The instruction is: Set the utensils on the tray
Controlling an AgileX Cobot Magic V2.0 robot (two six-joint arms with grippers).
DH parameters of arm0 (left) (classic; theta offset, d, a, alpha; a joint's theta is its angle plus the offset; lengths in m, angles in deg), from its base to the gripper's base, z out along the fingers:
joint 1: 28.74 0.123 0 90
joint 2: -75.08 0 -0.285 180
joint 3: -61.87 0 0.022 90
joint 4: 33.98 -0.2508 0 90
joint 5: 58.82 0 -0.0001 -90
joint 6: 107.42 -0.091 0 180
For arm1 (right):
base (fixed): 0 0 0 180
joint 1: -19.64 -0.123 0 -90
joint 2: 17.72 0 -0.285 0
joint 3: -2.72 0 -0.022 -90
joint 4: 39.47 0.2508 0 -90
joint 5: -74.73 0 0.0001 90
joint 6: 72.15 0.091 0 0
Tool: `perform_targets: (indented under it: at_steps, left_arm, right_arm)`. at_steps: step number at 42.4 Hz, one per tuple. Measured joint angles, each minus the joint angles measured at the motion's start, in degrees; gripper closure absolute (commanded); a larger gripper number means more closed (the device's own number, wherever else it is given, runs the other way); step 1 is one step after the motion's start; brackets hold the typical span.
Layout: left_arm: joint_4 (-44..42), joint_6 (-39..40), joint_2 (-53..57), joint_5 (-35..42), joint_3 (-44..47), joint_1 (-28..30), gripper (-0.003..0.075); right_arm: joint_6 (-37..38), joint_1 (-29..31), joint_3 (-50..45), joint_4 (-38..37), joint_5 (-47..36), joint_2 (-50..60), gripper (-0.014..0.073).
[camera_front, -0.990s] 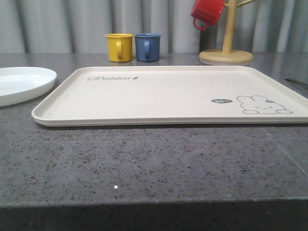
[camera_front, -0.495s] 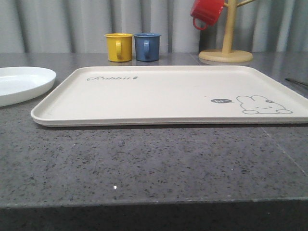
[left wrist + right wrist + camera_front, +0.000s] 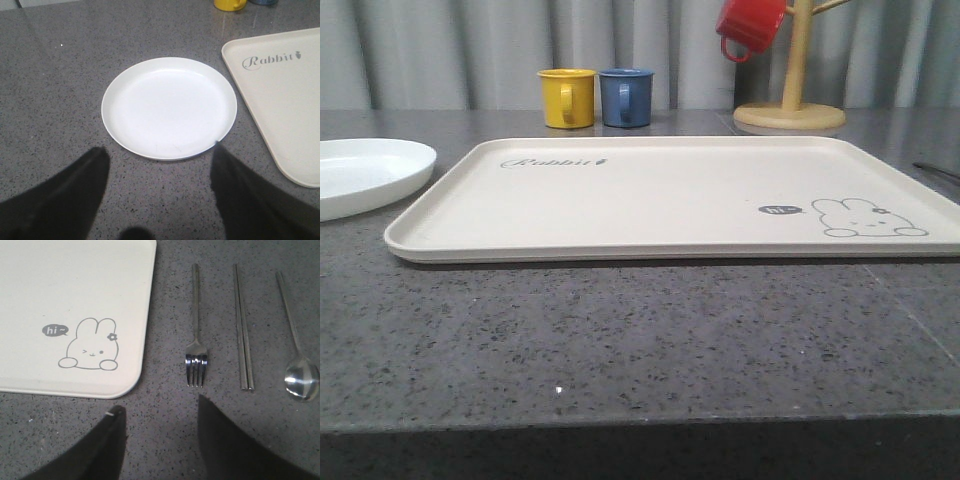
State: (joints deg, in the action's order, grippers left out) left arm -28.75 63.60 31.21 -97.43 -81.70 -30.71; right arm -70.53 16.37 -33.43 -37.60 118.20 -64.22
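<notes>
The cream tray point(image 3: 650, 200) with its rabbit drawing lies across the middle of the grey table, bare on top. A round white plate point(image 3: 169, 106) rests on the table just left of it, also seen at the left edge of the front view point(image 3: 365, 172). My left gripper point(image 3: 159, 154) hovers open just short of the plate's near rim, holding nothing. Right of the tray lie a silver fork point(image 3: 196, 342), a pair of chopsticks and a spoon point(image 3: 300, 372), side by side. My right gripper point(image 3: 159, 407) is open above bare table near the fork's tines.
A yellow mug point(image 3: 567, 97) and a blue mug point(image 3: 626, 97) stand behind the tray. A red mug point(image 3: 751, 27) hangs on a wooden mug stand point(image 3: 790, 110) at the back right. The table's front edge runs close to the camera.
The tray and plate have shifted very slightly left in the front view; otherwise nothing visibly moved.
</notes>
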Motion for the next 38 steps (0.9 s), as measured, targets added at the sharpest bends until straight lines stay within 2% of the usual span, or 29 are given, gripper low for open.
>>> perform_targets:
  at_steps: [8, 17, 25, 32, 38]
  left_arm:
    - [-2.08, 0.00, -5.94, -1.78, -1.99, 0.00, 0.0164]
    - [-2.48, 0.00, -18.14, -4.15, -7.46, 0.29, 0.0164]
    - [-1.58, 0.00, -29.63, -4.92, -11.80, 5.45, 0.0164]
    - [4.73, -3.07, -36.83, -5.01, -14.33, 12.93, 0.0164]
    - [16.96, -12.32, -42.54, -4.94, -15.79, 17.70, 0.0165]
  right_arm:
    - [0.00, 0.00, 0.00, 0.00, 0.00, 0.00, 0.0137]
    - [0.00, 0.00, 0.00, 0.00, 0.00, 0.00, 0.0137]
    - [0.00, 0.00, 0.00, 0.00, 0.00, 0.00, 0.0137]
    - [0.00, 0.00, 0.00, 0.00, 0.00, 0.00, 0.0137]
    - [0.00, 0.00, 0.00, 0.00, 0.00, 0.00, 0.0137]
